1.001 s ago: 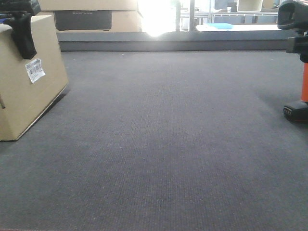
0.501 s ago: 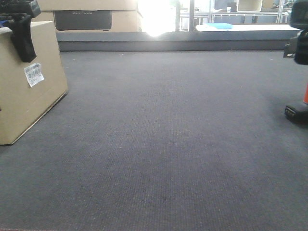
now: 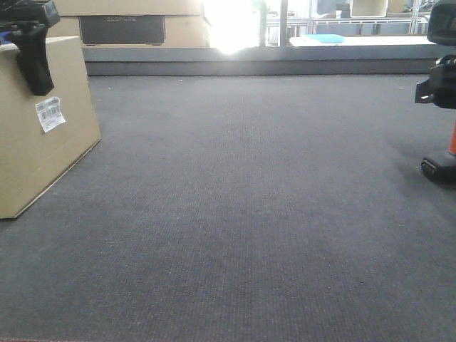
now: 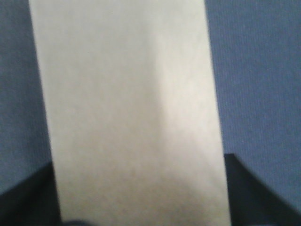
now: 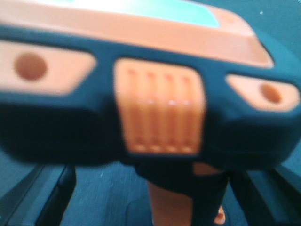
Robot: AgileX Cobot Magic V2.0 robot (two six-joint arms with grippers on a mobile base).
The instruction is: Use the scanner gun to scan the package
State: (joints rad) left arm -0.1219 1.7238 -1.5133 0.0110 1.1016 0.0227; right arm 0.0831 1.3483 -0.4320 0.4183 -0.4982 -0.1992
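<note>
Front cam sits low, looks across the carpet (image 3: pixel 242 214) toward the back wall – box (image 3: pixel 39 142) far left, scanner (image 3: pixel 443 160) far right. Left wrist cam looks straight down, close on the same box (image 4: pixel 127 117). Right wrist cam – very close, blurred on the scanner (image 5: pixel 155 103).

Place: a warehouse-like or lab workroom.
Floor: dark grey carpet (image 3: pixel 242 214).
Back wall: stacked cardboard boxes (image 3: pixel 135 21) with a dark panel.
Far right: metal shelving (image 3: pixel 342 25) beside a bright window (image 3: pixel 231 25).
</note>
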